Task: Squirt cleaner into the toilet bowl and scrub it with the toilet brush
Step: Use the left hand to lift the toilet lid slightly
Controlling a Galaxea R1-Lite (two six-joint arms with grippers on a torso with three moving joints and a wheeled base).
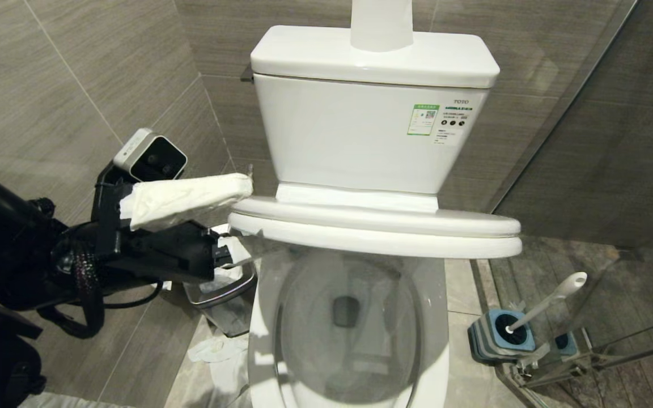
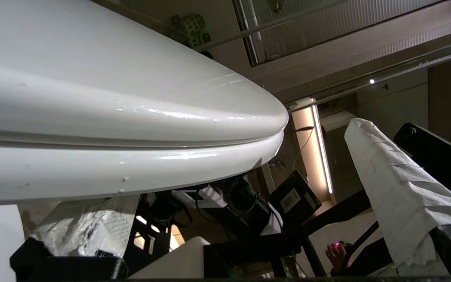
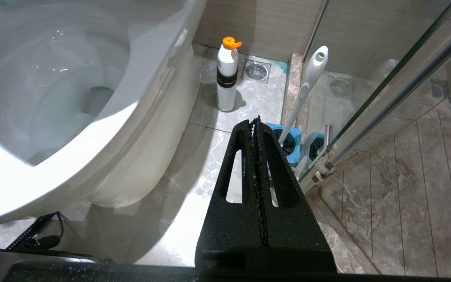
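Note:
The white toilet bowl (image 1: 434, 317) stands in front of me, its seat and lid (image 1: 377, 229) together, lifted partway and seen edge-on. My left gripper (image 1: 244, 218) is open, its paper-wrapped fingers (image 1: 190, 198) straddling the left edge of seat and lid (image 2: 131, 129): one finger above, one below. In the left wrist view that gripper (image 2: 221, 168) holds nothing. The toilet brush (image 1: 550, 300) leans in its blue holder (image 1: 494, 337) on the floor at the right. My right gripper (image 3: 255, 121) hangs shut and empty above the floor near the brush (image 3: 307, 86). The cleaner is a white bottle with an orange cap (image 3: 226, 74) beside the bowl (image 3: 53, 78).
A steel waste bin (image 1: 224, 300) with crumpled paper sits left of the bowl, under my left arm. A glass shower partition (image 1: 587, 170) and its rail close off the right side. A floor drain (image 3: 256, 71) lies behind the bottle. A person's hand (image 2: 337, 252) shows far off.

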